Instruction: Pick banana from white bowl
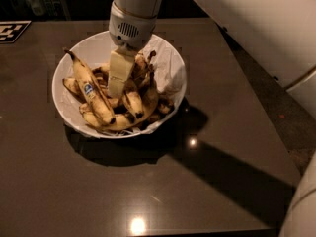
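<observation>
The white bowl [74, 65] stands on a dark table, left of centre, lined with thin white paper and filled with several bananas. An overripe banana [148, 98] with dark brown streaks curves along the right side of the pile. A yellow banana with a small blue sticker [91, 90] lies on the left side. My gripper [118, 78] hangs from the white wrist and reaches straight down into the middle of the pile, between these two bananas and touching the fruit. Which banana it touches is hidden.
The dark brown table [148, 191] has its right edge running diagonally to the lower right, with floor beyond. My white arm [256, 28] crosses the upper right. A black-and-white marker [11, 31] lies at the table's far left corner.
</observation>
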`<action>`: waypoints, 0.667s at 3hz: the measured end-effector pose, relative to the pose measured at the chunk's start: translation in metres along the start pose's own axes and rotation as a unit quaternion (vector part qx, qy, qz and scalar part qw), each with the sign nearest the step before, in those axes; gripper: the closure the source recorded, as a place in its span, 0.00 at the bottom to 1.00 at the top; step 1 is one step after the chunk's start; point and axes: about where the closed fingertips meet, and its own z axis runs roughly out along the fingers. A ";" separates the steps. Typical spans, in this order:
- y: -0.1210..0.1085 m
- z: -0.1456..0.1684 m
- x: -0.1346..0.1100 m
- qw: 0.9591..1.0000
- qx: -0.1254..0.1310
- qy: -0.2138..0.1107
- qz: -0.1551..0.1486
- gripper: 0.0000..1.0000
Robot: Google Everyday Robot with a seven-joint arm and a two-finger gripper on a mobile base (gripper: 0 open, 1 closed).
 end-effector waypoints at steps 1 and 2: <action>-0.003 -0.001 0.000 1.000 -0.003 0.002 0.000 0.24; -0.007 -0.002 0.001 1.000 0.003 0.005 -0.002 0.43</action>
